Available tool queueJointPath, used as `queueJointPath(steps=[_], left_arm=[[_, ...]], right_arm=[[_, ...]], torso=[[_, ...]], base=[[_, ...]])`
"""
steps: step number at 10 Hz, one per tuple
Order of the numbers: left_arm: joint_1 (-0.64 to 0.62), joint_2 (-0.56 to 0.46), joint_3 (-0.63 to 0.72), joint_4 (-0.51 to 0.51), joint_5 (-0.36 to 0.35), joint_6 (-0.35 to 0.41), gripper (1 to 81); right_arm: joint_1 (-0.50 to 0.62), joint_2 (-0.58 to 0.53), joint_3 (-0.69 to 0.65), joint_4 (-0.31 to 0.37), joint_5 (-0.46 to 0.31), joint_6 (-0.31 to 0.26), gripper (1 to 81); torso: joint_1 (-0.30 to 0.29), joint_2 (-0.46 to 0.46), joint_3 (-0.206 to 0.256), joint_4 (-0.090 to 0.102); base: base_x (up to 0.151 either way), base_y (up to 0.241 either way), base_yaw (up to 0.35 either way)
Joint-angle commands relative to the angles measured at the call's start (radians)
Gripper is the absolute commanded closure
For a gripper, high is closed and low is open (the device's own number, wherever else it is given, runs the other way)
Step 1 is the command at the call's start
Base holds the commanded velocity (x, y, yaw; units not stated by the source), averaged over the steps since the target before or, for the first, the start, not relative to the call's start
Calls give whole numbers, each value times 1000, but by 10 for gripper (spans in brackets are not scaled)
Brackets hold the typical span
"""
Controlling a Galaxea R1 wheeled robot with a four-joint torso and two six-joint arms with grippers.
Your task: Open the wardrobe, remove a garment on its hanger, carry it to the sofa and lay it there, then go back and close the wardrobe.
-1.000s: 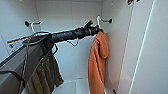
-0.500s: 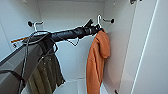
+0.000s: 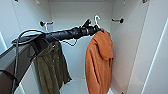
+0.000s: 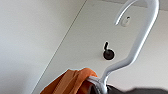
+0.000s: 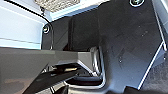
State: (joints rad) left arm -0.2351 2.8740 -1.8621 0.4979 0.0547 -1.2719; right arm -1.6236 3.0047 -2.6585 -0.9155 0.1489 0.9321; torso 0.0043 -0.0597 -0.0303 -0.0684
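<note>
Head view: left arm enters from the left and reaches nearly level across the open wardrobe, wrapped in black sleeve with a loose cable looped beneath. Left gripper sits at the neck of the white hanger, just under its hook; the fingers look clenched on the hanger. Orange garment hangs from that hanger, hood draped over its right shoulder, hem close to the wardrobe floor. The hanger's hook appears free in the air, left of and about level with a black-tipped hook on the right inner wall. Olive-brown jacket hangs at the left, behind the arm.

Left wrist view: hanger hook curves up against the white wall; orange fabric bunched at its base. A black-tipped hook on the wall stands apart from it.

Right wrist view: dark robot plate and bar; right claw is open.
</note>
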Motion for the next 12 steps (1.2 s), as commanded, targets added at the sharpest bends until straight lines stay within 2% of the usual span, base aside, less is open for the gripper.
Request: queueJointPath(steps=[1, 2, 5, 12], left_arm=[[-246, -8, -3, 22, -50, 6, 811], [-263, -8, 12, 22, -50, 6, 811], [-287, -7, 49, 7, -52, 0, 811], [-234, -5, 168, 10, -70, -27, 811]], right_arm=[[47, -1, 6, -6, -32, -3, 10], [50, -1, 10, -8, -32, -3, 10], [56, 4, 11, -9, -32, -3, 10], [67, 12, 13, -12, -34, -3, 10]], torso=[[0, 0, 0, -1], [0, 0, 0, 7], [0, 0, 0, 6], [-1, 0, 0, 6]], base=[[0, 0, 0], [0, 0, 0], [0, 0, 0], [0, 0, 0]])
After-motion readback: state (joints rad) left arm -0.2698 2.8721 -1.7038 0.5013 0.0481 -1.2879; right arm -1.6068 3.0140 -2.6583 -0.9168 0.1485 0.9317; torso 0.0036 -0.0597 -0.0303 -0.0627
